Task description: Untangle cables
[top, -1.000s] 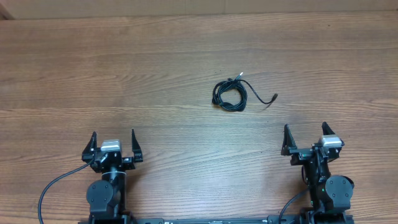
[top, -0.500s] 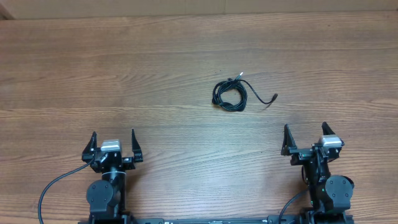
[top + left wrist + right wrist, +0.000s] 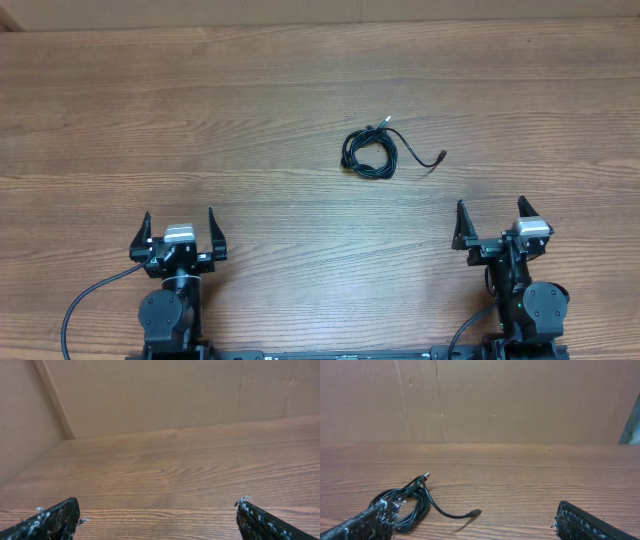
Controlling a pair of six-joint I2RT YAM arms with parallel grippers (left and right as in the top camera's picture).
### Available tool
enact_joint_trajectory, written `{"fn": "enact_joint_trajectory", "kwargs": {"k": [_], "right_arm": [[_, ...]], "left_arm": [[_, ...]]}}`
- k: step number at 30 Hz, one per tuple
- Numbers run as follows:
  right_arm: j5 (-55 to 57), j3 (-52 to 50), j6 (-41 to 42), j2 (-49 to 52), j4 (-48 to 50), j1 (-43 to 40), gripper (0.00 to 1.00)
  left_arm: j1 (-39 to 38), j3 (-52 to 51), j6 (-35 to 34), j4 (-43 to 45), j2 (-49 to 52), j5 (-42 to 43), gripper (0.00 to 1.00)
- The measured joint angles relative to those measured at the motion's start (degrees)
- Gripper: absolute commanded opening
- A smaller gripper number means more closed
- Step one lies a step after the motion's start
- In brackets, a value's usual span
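Observation:
The cables (image 3: 368, 153) lie as one small black coiled bundle on the wooden table, right of centre, with one loose tail ending in a plug (image 3: 440, 157). My left gripper (image 3: 179, 216) stands open at the near left, far from the bundle, and its own view shows only bare wood between the fingers (image 3: 157, 505). My right gripper (image 3: 490, 206) is open at the near right, nearer to me than the bundle and to its right. In the right wrist view the cables (image 3: 412, 502) lie ahead by the left fingertip, the plug (image 3: 476, 511) pointing right, with the gripper (image 3: 475, 506) holding nothing.
A brown cardboard wall (image 3: 150, 395) stands along the table's far edge and shows in the right wrist view too (image 3: 520, 400). A thick black arm wire (image 3: 80, 305) loops beside the left arm's base. The table (image 3: 200, 100) is plain wood.
My left gripper has shifted very slightly to the left. The cables and the right gripper have not moved.

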Motion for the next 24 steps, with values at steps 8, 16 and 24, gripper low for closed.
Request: {"fn": "enact_joint_trajectory", "kwargs": {"k": [8, 16, 24], "right_arm": [[0.0, 0.0, 0.0, 0.0, 0.0, 0.0, 1.00], [0.0, 0.0, 0.0, 0.0, 0.0, 0.0, 1.00], [0.0, 0.0, 0.0, 0.0, 0.0, 0.0, 1.00]], "left_arm": [[0.0, 0.0, -8.7, 0.8, 0.0, 16.7, 1.00], [0.0, 0.0, -21.1, 1.3, 0.0, 26.6, 1.00], [0.0, 0.3, -25.0, 0.5, 0.0, 32.7, 1.00]]}}
